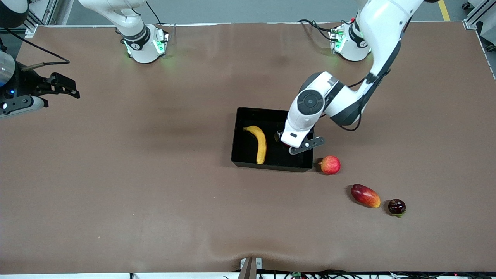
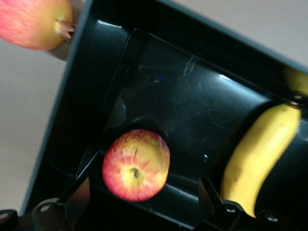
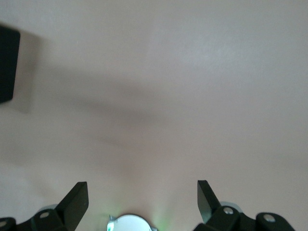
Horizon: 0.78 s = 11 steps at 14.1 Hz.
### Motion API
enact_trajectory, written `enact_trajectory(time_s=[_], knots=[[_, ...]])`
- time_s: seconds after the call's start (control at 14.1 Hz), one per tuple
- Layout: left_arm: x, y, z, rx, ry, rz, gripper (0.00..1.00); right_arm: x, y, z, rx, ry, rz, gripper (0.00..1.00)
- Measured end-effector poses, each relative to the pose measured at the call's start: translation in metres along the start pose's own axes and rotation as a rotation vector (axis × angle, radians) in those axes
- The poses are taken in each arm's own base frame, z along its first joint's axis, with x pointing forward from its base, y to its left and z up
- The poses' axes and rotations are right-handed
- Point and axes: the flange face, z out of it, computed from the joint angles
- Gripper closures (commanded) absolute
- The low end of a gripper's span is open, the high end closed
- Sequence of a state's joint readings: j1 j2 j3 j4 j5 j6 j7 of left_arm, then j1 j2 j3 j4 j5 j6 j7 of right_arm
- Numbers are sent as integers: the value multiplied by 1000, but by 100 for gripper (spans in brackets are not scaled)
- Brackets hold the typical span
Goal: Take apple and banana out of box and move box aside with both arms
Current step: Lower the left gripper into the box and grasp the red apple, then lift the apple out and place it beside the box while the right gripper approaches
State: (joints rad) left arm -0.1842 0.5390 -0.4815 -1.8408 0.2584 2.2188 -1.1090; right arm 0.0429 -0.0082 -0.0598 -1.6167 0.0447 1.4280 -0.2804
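now left gripper (image 2: 144, 202) spread wide over apple (image 2: 136, 164) in box (image 1: 248, 161); right gripper (image 3: 142, 199) parted, waiting.

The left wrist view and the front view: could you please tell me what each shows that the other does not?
Only the left wrist view shows the apple lying in the box, between the open left gripper fingers. Only the front view shows the mango-like fruit, a dark fruit and the right gripper, open and waiting over bare table. Both show the banana in the box and the pinkish-red fruit beside it.
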Motion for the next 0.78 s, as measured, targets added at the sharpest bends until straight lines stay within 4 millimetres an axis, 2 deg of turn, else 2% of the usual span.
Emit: enact_trajectory(time_s=[0.14, 0.36, 0.43, 0.5, 0.57, 0.64, 0.78], knots=[[-1, 0, 24, 36, 7, 0, 0, -5, -5, 2, 20, -46, -36, 0], [-2, -1, 51, 63, -15, -2, 0, -6, -39, 5, 136, -82, -159, 0], [-2, -1, 55, 65, -20, -2, 11, -6, -52, 6, 164, -90, -207, 0], [-2, -1, 56, 65, -22, -2, 52, -4, -68, 8, 173, -97, -254, 0], [-2, 0, 55, 62, -20, -3, 85, 0, -88, 10, 171, -104, -299, 0], [-1, 1, 53, 58, -17, -2, 100, 3, -112, 12, 163, -107, -345, 0], [2, 5, 43, 45, 1, 1, 100, 10, -156, 17, 141, -98, -424, 0]])
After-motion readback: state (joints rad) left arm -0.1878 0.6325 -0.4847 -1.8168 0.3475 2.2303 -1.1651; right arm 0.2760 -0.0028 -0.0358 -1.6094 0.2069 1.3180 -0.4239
